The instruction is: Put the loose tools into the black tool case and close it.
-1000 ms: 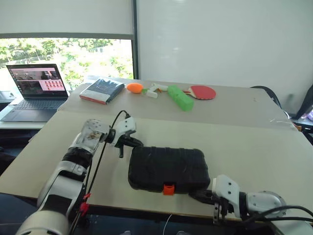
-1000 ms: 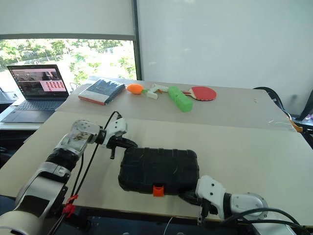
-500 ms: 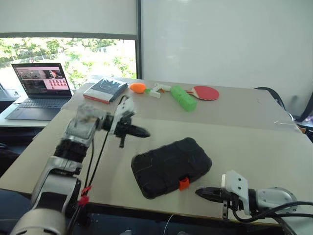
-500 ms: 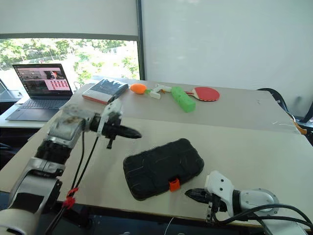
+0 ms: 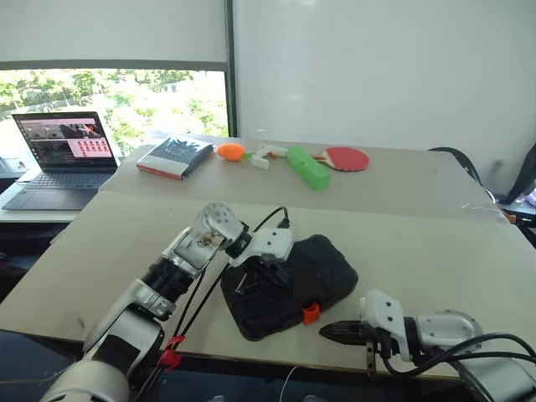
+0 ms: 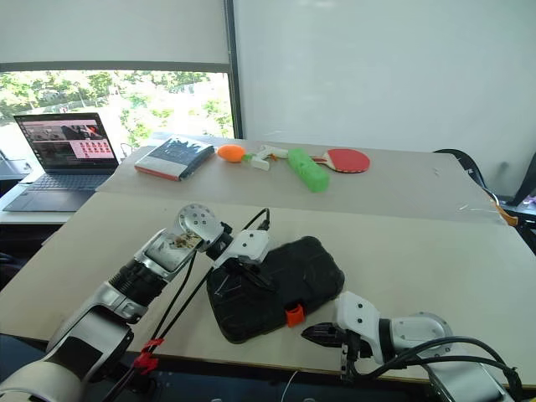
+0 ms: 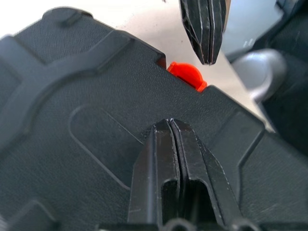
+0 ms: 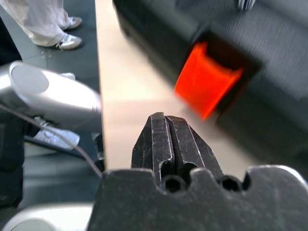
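Item one on my screens: the black tool case (image 5: 289, 285), closed, both halves together, lying skewed on the near table (image 5: 435, 251) with its textured outside up; its contents are hidden from me. Its small orange latch (image 5: 311, 313) sits on the near edge, at about 5 o'clock from the case's middle. Item two: my left gripper (image 5: 278, 279), jaws pressed together with nothing between them, its tips over the lid and, in the left wrist view, right at the lid's surface (image 7: 86, 125); I cannot tell whether they touch it. Item three: my right gripper (image 5: 328, 332), jaws likewise together and empty, low over the table's near edge, at 4 o'clock from the latch, tips aimed at the latch and just apart from it. On the far table, at 12 o'clock from the case: a dark book (image 5: 175, 156), an orange ball-like object (image 5: 230, 151), a green cylinder (image 5: 308, 167), a red paddle (image 5: 346, 157). At 10 o'clock, an open laptop (image 5: 59, 157) on a side desk.
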`<action>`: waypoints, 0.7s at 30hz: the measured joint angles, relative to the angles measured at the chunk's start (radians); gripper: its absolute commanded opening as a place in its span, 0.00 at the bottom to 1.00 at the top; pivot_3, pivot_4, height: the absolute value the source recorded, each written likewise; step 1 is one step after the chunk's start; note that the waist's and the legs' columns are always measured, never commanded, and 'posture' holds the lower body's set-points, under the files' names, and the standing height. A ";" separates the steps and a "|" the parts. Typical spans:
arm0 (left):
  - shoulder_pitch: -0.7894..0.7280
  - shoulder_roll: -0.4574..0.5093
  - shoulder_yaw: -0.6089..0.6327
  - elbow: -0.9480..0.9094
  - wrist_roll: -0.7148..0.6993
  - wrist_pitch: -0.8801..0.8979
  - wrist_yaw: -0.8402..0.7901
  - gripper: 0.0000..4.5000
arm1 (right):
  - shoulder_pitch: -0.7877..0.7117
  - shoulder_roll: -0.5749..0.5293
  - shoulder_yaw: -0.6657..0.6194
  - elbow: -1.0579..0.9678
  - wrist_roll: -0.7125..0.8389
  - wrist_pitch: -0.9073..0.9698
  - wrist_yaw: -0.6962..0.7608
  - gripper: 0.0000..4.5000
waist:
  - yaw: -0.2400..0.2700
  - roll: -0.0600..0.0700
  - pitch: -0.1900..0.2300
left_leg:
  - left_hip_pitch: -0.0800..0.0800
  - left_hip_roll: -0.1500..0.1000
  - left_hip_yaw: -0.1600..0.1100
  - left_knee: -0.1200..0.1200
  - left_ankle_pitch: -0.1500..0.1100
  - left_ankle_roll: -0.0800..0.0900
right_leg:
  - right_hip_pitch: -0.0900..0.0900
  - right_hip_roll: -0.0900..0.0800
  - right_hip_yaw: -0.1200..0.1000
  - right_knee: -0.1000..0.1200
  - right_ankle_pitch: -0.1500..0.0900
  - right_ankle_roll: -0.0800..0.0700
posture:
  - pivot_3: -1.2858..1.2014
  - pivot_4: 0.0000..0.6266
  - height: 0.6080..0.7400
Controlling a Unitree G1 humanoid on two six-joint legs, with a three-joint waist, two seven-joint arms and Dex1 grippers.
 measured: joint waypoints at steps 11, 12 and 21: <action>-0.014 -0.021 0.006 0.072 0.010 -0.043 0.027 0.02 | -0.074 0.054 0.066 0.077 -0.080 0.004 -0.012 0.00 | 0.001 0.000 -0.001 | 0.006 0.001 0.000 0.000 0.000 0.000 | 0.006 0.000 0.000 0.000 0.000 0.000 | 0.52 0.24 0.97; -0.015 -0.022 0.007 0.074 0.010 -0.043 0.027 0.02 | -0.074 0.058 0.071 0.090 -0.091 -0.003 -0.013 0.00 | 0.001 0.000 -0.001 | 0.006 0.001 0.000 0.000 0.000 0.000 | 0.006 0.000 0.000 0.000 0.000 0.000 | 0.52 0.24 0.97; -0.016 -0.025 0.017 0.090 0.012 -0.038 0.035 0.02 | -0.081 0.118 0.087 0.163 -0.148 -0.044 -0.028 0.00 | -0.004 0.000 -0.001 | 0.006 0.001 0.000 0.000 0.000 0.000 | 0.006 0.001 0.000 0.000 0.000 0.000 | 0.52 0.24 0.97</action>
